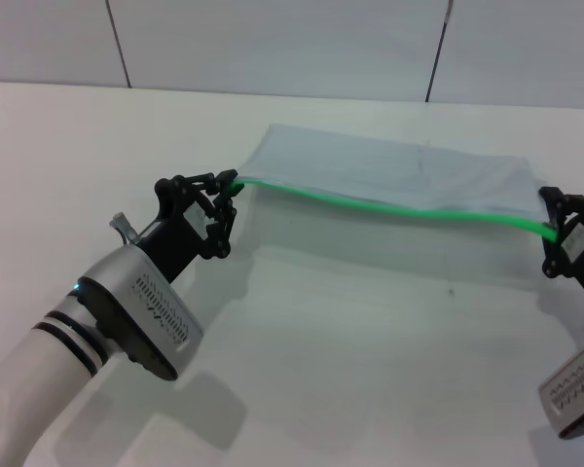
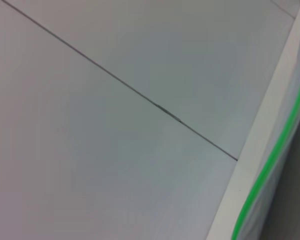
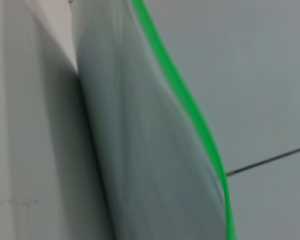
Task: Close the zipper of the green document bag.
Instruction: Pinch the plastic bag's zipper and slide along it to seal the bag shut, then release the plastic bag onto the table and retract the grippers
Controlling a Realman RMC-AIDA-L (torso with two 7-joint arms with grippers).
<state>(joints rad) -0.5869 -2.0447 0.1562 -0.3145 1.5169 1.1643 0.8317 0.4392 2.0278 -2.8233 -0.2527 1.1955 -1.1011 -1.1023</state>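
Observation:
The green document bag [image 1: 399,170], a pale bluish translucent pouch, is held up by its near long edge above the white table, its far edge resting down. The zipper [image 1: 389,206] runs as a thin bright green line along that raised edge, sagging slightly. My left gripper [image 1: 226,195] is shut on the zipper's left end. My right gripper [image 1: 557,226] is shut on the bag's right end at the green strip. I cannot make out the slider tab. The left wrist view shows the zipper [image 2: 275,155]. The right wrist view shows the bag [image 3: 150,160] and zipper [image 3: 190,105] close up.
The white table [image 1: 370,341] stretches in front of the bag. A tiled wall [image 1: 273,39] rises behind the table's back edge.

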